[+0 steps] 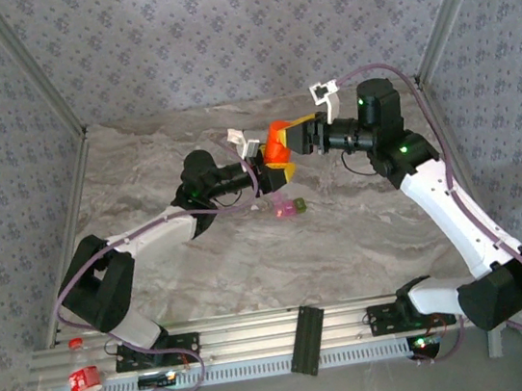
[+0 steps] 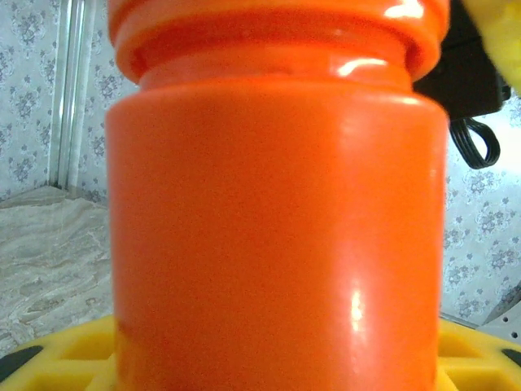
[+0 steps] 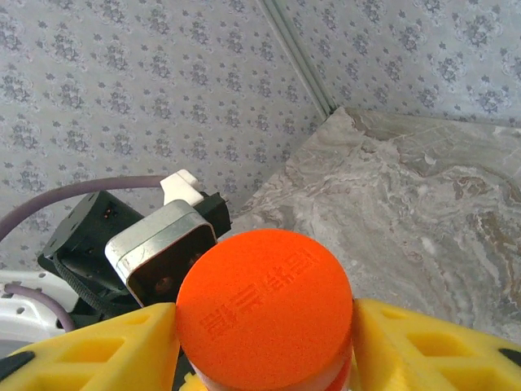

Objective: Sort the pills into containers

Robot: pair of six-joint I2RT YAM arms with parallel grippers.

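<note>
Top external view: my left gripper (image 1: 264, 159) pinches the bottle (image 1: 278, 144) mid-air; my right gripper (image 1: 299, 137) clamps its cap (image 3: 264, 309). Containers (image 1: 288, 209) lie just nearer. I should hold steady and twist squarely, so nothing spills.

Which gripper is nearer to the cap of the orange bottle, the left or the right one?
Right. The right gripper has its yellow fingers on both sides of the cap; the left gripper holds the orange bottle by its body.
</note>
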